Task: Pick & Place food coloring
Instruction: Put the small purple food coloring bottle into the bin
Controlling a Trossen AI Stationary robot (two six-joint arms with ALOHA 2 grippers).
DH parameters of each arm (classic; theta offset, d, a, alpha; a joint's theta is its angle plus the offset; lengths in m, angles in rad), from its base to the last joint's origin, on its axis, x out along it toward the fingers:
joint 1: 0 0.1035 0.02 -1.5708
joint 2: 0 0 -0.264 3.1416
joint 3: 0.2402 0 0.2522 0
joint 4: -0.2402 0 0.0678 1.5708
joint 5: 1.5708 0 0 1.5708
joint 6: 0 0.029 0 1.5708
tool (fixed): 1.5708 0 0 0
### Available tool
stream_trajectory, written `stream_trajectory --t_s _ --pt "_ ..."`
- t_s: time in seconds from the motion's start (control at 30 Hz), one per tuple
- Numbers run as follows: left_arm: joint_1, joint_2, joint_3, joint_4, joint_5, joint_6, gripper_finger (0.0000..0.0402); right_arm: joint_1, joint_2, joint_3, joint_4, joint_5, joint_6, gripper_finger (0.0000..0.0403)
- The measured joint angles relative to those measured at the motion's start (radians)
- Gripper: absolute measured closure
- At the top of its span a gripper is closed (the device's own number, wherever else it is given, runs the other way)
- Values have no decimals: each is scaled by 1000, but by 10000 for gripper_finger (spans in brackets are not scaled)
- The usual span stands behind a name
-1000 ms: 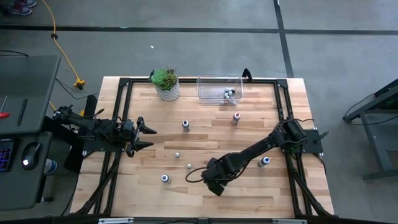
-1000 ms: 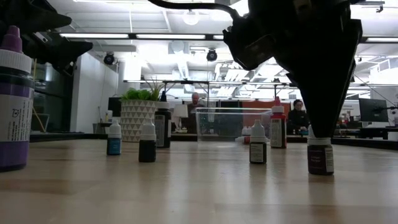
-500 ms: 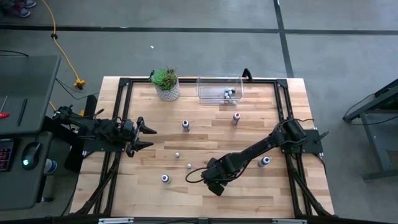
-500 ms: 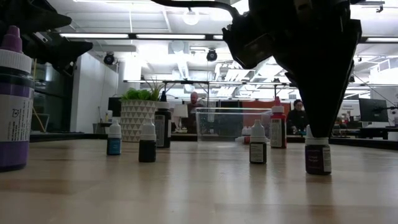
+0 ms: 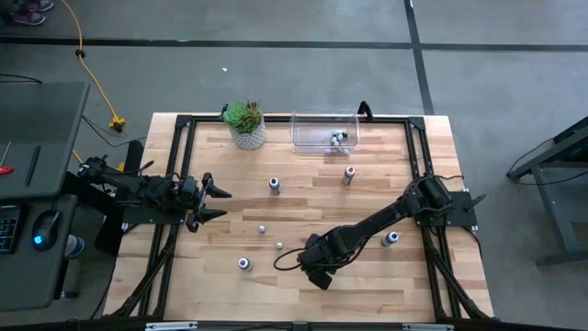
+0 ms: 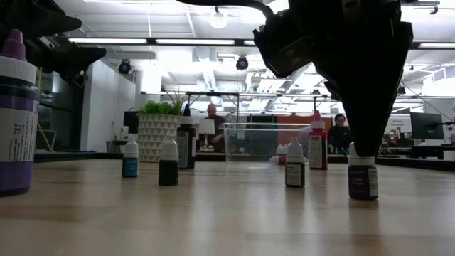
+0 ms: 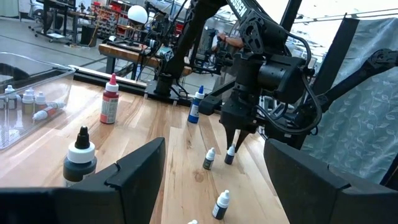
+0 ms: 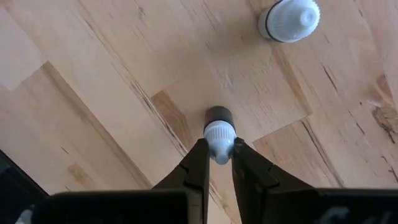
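Food coloring bottles stand scattered upright on the wooden table: a dark-capped one, a red one, blue-topped ones, and tiny pale ones. Several more lie in the clear bin. My right gripper is near the table's front middle, shut on a tiny dark bottle with a white cap. My left gripper hovers open at the table's left edge, its fingers wide apart, touching nothing. My right gripper pinches the tiny bottle's white cap between its two fingertips, coming from above and pointing down. The bottle is upright below the fingers, its dark body showing under them. Whether its base rests on the table or sits just above it, I cannot tell.
A potted plant stands at the far edge beside the bin. Another white-capped bottle stands close to the held one. A black frame runs round the table. People sit in the room behind the table. A desk stands at the left.
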Motion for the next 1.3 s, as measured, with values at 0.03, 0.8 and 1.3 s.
stream_trajectory --t_s 0.03,0.8,1.3 --pt "0 0 0 0 0 0 130 0 0 0 0 0 -4 364" --pt "0 0 0 0 0 0 130 17 -134 2 -2 46 -14 364" --pt "0 0 0 0 0 0 130 38 -351 2 41 230 -114 364"
